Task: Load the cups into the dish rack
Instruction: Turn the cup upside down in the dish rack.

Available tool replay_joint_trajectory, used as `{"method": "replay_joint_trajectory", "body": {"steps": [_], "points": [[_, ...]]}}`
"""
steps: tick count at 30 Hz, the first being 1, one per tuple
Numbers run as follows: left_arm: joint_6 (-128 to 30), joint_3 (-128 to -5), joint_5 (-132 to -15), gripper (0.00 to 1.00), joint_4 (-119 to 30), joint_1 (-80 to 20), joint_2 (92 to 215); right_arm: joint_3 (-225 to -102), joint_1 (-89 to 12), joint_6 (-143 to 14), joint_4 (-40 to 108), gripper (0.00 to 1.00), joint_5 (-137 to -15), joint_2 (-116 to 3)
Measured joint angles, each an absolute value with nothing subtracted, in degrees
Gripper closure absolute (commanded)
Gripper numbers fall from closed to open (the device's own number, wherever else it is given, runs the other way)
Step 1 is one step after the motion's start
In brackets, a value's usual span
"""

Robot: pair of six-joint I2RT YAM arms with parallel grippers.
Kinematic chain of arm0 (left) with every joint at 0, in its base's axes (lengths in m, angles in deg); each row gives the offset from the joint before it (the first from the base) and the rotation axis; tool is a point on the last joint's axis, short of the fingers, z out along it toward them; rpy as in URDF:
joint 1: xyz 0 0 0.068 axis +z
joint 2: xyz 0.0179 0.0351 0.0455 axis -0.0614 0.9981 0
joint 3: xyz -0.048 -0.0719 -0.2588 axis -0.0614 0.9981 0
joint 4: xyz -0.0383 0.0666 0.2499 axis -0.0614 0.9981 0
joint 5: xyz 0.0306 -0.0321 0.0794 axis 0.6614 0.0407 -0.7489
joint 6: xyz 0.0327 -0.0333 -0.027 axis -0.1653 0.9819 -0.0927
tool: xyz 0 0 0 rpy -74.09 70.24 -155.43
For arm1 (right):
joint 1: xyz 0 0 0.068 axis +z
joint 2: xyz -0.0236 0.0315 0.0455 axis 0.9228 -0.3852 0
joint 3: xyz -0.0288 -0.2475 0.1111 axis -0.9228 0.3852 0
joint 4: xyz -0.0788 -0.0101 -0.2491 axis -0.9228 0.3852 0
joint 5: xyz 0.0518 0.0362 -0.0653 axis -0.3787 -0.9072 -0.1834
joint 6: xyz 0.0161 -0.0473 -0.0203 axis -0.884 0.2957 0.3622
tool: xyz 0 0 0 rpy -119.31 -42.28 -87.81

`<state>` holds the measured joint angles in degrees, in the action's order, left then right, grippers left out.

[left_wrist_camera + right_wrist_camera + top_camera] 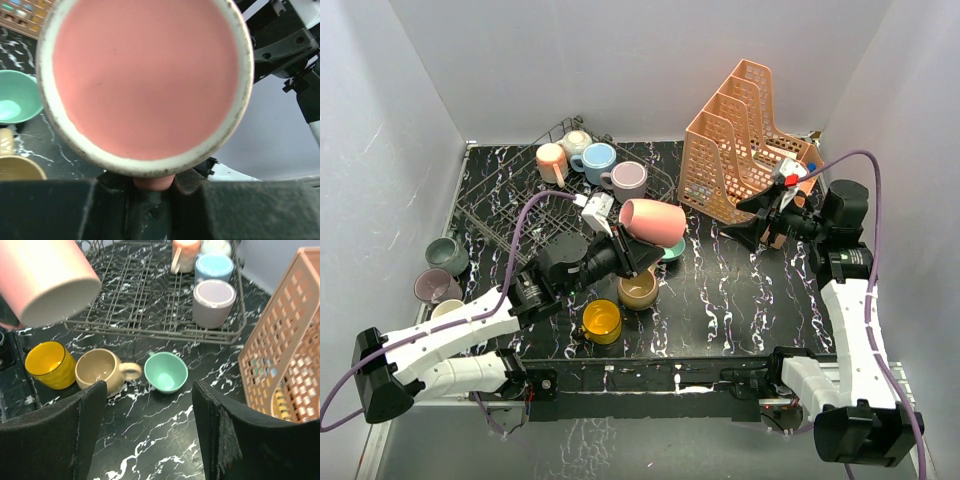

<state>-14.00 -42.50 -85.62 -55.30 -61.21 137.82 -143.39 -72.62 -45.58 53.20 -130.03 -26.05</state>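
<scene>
- The dish rack (520, 205) sits at the far left of the table (740, 300). Four cups are bunched in its far right corner: a peach cup (552, 162), a cream cup (577, 141), a blue cup (596, 158) and a lilac cup (628, 178).
- The orange organizer (740, 140) stands at the far right. Small coloured things show through its mesh in the right wrist view, too hidden to name.
- The pink cup (653, 222) hangs in the air just right of the rack, on its side, long axis running left to right.
- The left gripper (622, 250) is clamped on the cup's handle. The left wrist view fills with a pink disc ringed in cream; that is the base.
- From the right wrist, the cup's other end is its open mouth, pale inside, facing the right arm.
- The right gripper (745, 222) is spread wide and holds nothing, just beside the organizer.
- Below the held cup, mouths up on the table, are a teal cup (673, 253), a tan cup (638, 288) and a yellow cup (602, 321).
- Only the top view shows a grey-green cup (447, 255) at the left edge.
</scene>
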Motion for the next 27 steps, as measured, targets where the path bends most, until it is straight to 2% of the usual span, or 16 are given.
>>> {"method": "replay_joint_trajectory", "body": {"steps": [8, 14, 27], "points": [[-20.8, -48.4, -93.8, 1.00, -44.0, -61.2, 137.1, -138.1, -73.3, -39.5, 58.3, 0.29, -130.2, -29.2], [-25.9, -53.5, -97.8, 1.00, -39.0, -59.7, 141.0, -132.8, -73.8, -33.1, 59.8, 0.29, -129.1, -30.2], [-24.6, -55.4, -92.8, 1.00, -34.9, -38.9, 152.1, -129.4, -76.4, -25.8, 59.4, 0.26, -127.8, -35.4]]}}
